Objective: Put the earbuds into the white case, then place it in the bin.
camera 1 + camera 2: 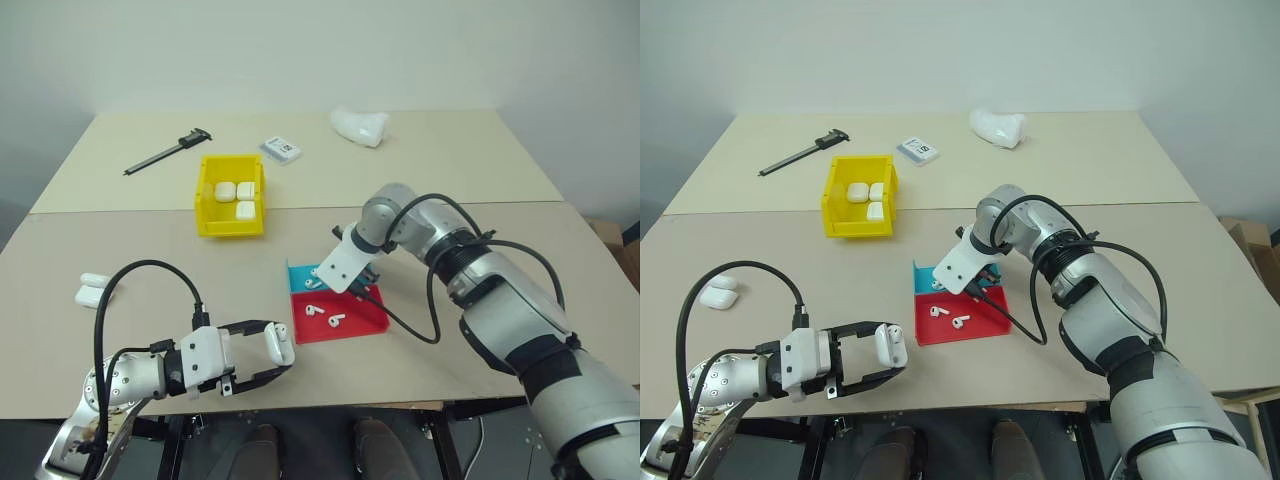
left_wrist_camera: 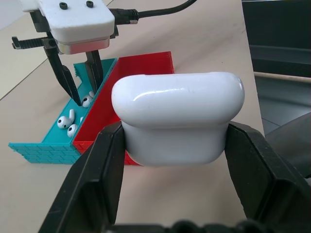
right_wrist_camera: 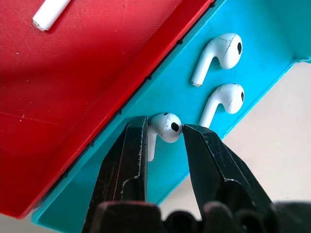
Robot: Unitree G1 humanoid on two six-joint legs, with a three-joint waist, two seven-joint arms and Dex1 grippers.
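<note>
Right fingers (image 3: 163, 138) pinch earbud (image 3: 165, 127) in blue half of tray (image 3: 73, 63), narrow gap, head between tips. Lift straight, avoid nudging two earbuds beyond tips. Left fingers (image 2: 177, 160) clamp white case (image 2: 177, 119), lid open, above desk (image 1: 450, 180). Bin (image 1: 231, 196) well apart.

A tan table (image 1: 480, 190) is carrying a yellow bin (image 1: 231, 196), a red and blue tray (image 1: 335, 303), a caliper (image 1: 168, 151), a printed card (image 1: 281, 150), a white wad (image 1: 360, 126) at the far side, and perhaps two white cases (image 1: 92, 290) at the left.
</note>
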